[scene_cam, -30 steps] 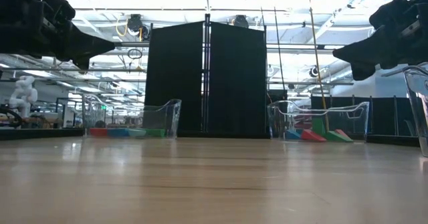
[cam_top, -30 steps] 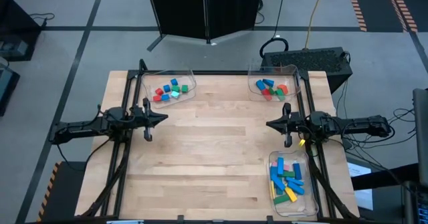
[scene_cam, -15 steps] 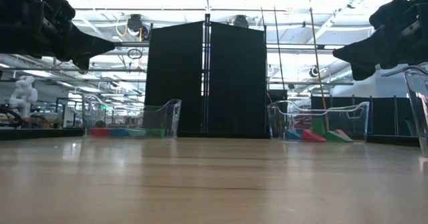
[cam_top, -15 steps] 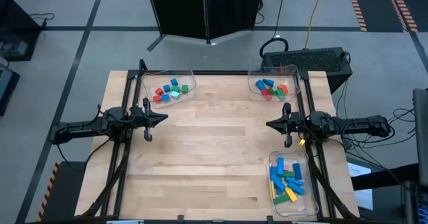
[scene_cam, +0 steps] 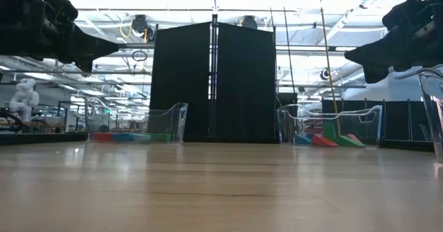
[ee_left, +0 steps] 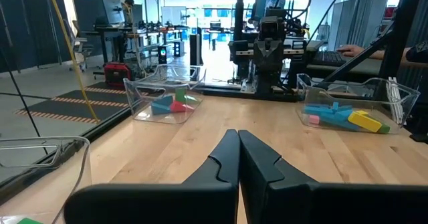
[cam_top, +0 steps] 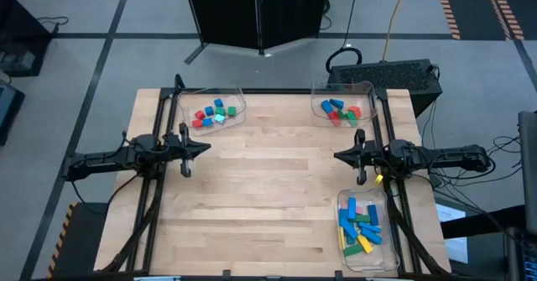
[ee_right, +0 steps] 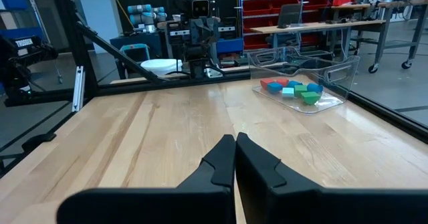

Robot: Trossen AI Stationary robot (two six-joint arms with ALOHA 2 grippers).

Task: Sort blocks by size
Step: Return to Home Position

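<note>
All of the blocks lie in three clear trays and none lies loose on the table [cam_top: 268,189]. The far-left tray [cam_top: 242,105] holds the small cubes [cam_top: 211,114] in red, blue, green and teal. The far-right tray [cam_top: 370,89] holds a cluster of somewhat larger blocks [cam_top: 338,110] in blue, red and green. The near-right tray [cam_top: 342,199] holds the long bars [cam_top: 359,226], mostly blue with some green, pink and yellow, lying across one another. The left end effector [cam_top: 206,148] hangs above the table's left side, pointing inward toward the middle, close to the far-left tray. Its wrist view shows the two dark fingers [ee_left: 224,158] clenched flat against each other with nothing between them. The right end effector [cam_top: 338,156] mirrors it over the table's right side, between the far-right and near-right trays (closer to the near one, though touching neither). Its fingers [ee_right: 222,156] are likewise pressed together and empty. In the low view both arms sit high in the upper corners, clear of the wooden surface, with the two far trays resting on the table's far edge in front of a black panel [scene_cam: 213,83].
</note>
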